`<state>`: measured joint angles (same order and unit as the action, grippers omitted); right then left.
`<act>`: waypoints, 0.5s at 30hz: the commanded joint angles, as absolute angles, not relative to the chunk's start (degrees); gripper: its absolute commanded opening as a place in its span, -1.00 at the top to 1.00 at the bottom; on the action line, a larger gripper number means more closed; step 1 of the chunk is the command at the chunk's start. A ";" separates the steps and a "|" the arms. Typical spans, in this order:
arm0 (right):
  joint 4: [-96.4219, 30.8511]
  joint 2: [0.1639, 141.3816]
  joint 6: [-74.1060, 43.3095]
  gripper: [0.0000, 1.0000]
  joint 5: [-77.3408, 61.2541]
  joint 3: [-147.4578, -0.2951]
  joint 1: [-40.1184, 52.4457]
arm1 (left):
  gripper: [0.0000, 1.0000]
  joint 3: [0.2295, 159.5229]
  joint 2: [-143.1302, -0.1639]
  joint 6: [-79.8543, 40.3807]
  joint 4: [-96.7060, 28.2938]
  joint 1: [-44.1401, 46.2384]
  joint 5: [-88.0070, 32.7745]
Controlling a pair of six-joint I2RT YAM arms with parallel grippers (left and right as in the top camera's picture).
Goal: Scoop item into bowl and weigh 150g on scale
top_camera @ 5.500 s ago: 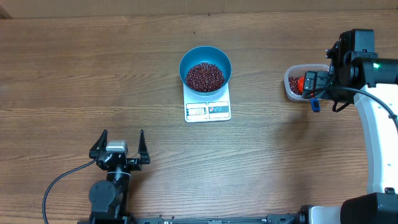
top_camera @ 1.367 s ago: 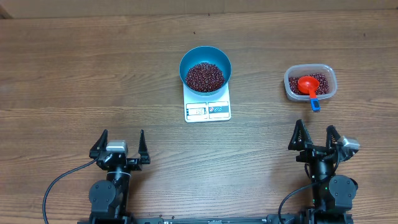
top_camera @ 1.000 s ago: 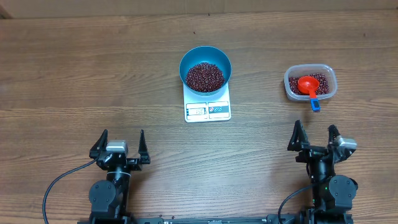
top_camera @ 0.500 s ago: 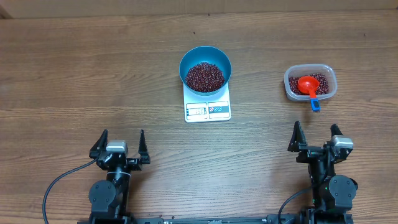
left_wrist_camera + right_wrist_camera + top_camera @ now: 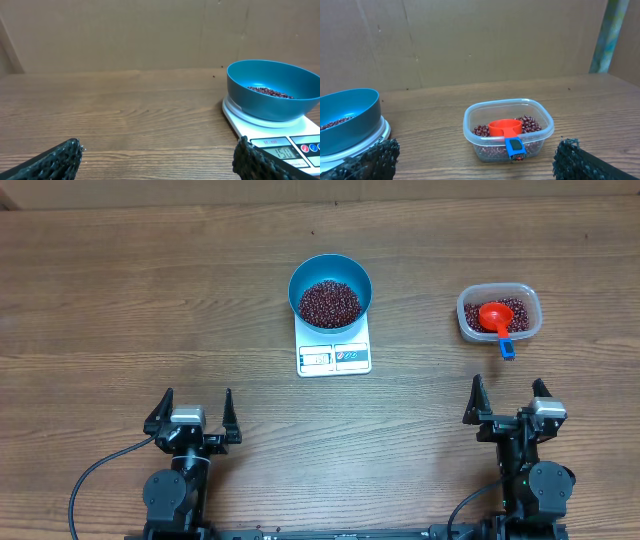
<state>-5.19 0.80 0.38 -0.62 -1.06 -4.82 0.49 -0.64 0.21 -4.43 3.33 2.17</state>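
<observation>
Table [image 5: 120, 300]: wood-grain top; carries everything listed below.
Left gripper [image 5: 196, 396]: at the near left edge of the table, fingers spread wide apart, holding nothing, well apart from the scale.
Right gripper [image 5: 507, 385]: at the near right edge, fingers spread wide apart, holding nothing; the tub lies ahead of it, near but not touching.
Scale [image 5: 335, 358]: flat, white, mid-table, display side facing the arms; in the left wrist view the display [image 5: 283, 152] reads 150.
Bowl [image 5: 297, 280]: blue, round, upright on the rear part of the scale, leaving the display uncovered.
Tub [image 5: 465, 320]: clear plastic, right of the scale and well apart from it.
Scoop [image 5: 494, 316]: red cup resting inside the tub; blue handle end reaching over the near rim.
Beans [image 5: 330, 302]: dark red pile in the bowl; more beans lie in the tub around the scoop.
</observation>
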 commanded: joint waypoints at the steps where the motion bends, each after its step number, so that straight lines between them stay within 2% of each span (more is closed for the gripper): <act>1: -4.93 0.12 0.99 -1.00 -0.03 -0.45 -4.21 | -0.99 0.27 -0.30 1.13 -4.36 2.92 1.91; 15: -4.84 0.12 2.00 -1.00 0.32 -0.45 -1.87 | -0.99 0.30 -0.30 1.15 -4.36 2.92 1.91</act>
<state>-5.17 0.80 1.56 -0.38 -1.06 -2.20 0.49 -0.64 0.21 -4.43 3.33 2.17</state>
